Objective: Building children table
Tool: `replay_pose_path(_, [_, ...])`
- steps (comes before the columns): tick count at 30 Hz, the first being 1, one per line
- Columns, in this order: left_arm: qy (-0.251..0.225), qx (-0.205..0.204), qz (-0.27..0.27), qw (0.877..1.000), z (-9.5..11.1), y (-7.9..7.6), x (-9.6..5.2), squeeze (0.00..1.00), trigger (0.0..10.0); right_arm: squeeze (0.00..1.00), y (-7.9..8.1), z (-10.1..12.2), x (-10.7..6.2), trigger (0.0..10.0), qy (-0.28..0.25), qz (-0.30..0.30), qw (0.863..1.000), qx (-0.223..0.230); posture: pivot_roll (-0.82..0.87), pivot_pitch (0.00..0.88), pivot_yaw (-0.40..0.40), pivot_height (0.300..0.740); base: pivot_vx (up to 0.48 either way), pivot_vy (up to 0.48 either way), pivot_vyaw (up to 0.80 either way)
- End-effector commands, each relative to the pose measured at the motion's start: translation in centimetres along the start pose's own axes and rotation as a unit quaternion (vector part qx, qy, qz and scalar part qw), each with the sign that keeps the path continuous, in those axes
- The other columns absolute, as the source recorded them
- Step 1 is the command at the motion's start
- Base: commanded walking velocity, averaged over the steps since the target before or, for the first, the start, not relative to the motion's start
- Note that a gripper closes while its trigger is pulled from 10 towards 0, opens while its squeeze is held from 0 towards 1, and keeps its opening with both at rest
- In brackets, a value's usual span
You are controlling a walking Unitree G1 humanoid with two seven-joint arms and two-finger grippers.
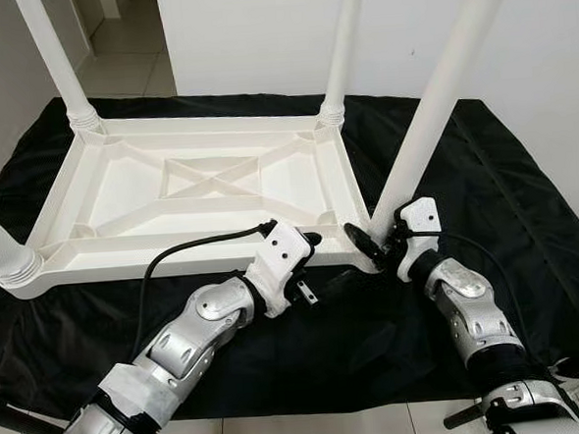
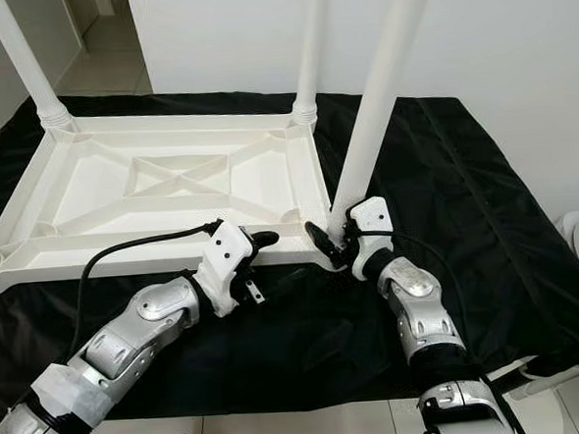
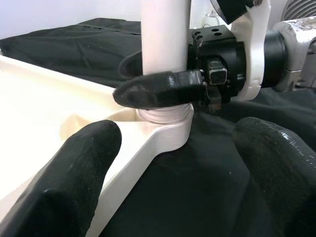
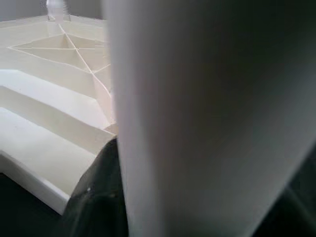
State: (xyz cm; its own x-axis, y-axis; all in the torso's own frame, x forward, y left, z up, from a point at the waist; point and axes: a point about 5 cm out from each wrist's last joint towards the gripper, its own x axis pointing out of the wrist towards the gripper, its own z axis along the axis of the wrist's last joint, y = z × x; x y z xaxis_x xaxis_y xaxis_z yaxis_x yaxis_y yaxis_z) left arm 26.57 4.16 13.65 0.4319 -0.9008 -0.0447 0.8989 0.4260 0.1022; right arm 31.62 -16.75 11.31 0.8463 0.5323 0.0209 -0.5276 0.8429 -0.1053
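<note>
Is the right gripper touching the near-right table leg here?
Touching. The left wrist view shows the right gripper clamped around the white leg, just above its socket, one finger pressed against it.

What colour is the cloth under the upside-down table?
Black, plain. The cloth shows best in the left eye view, under the white table.

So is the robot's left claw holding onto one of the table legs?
No, the left gripper hangs open beside the tabletop's rim, while the right gripper clasps the near leg.
</note>
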Motion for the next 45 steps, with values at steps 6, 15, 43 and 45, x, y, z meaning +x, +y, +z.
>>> replay_pose_path(6, [-0.005,0.011,-0.126,0.992,0.4,-1.3,0.1,0.00,10.0,0.00,0.2,-1.3,-0.6,0.0,0.014,0.008,1.000,0.009,0.01,0.000,-0.035,0.740,0.000,0.000,0.00])
replay_pose_path(15, [-0.005,0.013,-0.127,0.992,0.3,-1.3,0.2,0.00,10.0,0.00,-0.1,-1.3,-0.9,10.0,0.009,-0.045,0.999,0.017,0.02,0.000,-0.046,0.740,0.000,0.000,0.00])
replay_pose_path(43, [-0.004,0.017,-0.132,0.991,0.1,-1.6,0.1,0.00,10.0,0.00,5.3,-0.9,0.0,10.0,0.020,-0.332,0.941,0.069,0.02,0.000,-0.061,0.740,0.000,0.000,0.00])
replay_pose_path(45, [-0.003,0.017,-0.133,0.991,0.1,-1.5,0.1,0.00,10.0,0.00,5.2,-0.9,-0.3,10.0,0.020,-0.331,0.941,0.069,0.02,0.000,-0.063,0.740,0.000,0.000,0.00])
